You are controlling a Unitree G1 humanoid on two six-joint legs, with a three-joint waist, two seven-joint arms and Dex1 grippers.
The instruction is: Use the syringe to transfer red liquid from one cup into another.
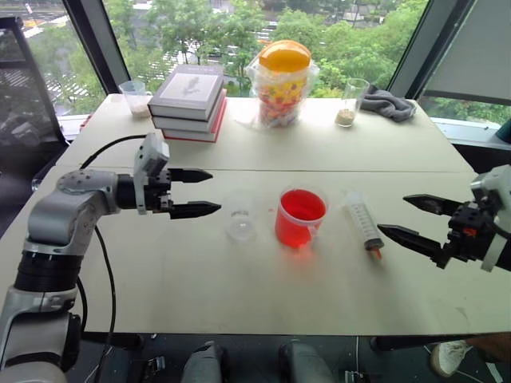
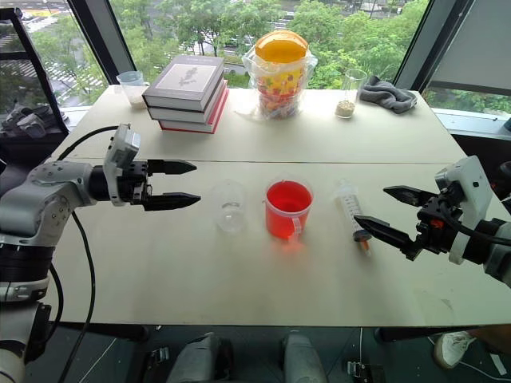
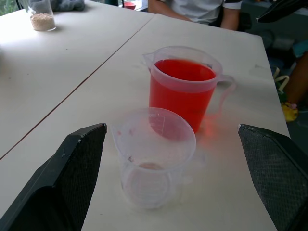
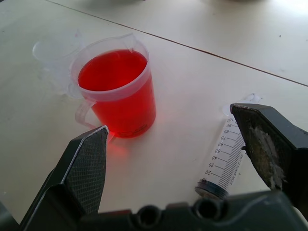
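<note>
Two open tools (image 1: 194,192) (image 1: 406,217) flank red cup (image 1: 301,218), syringe (image 1: 364,224) untouched

Bright daylight pours in from the windows (image 1: 239,32) at the far side, leaving the pale table (image 1: 319,295) evenly lit with only soft shadows. The red liquid (image 4: 113,70) glows and casts a reddish tint on the table beside its cup. The head views are sharp; in the wrist views the near fingers look slightly soft.

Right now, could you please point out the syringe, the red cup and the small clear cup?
syringe (image 1: 363,222): left eye view, barrel middle.
red cup (image 1: 300,227): left eye view, front wall.
small clear cup (image 1: 239,217): left eye view, side wall.
</note>
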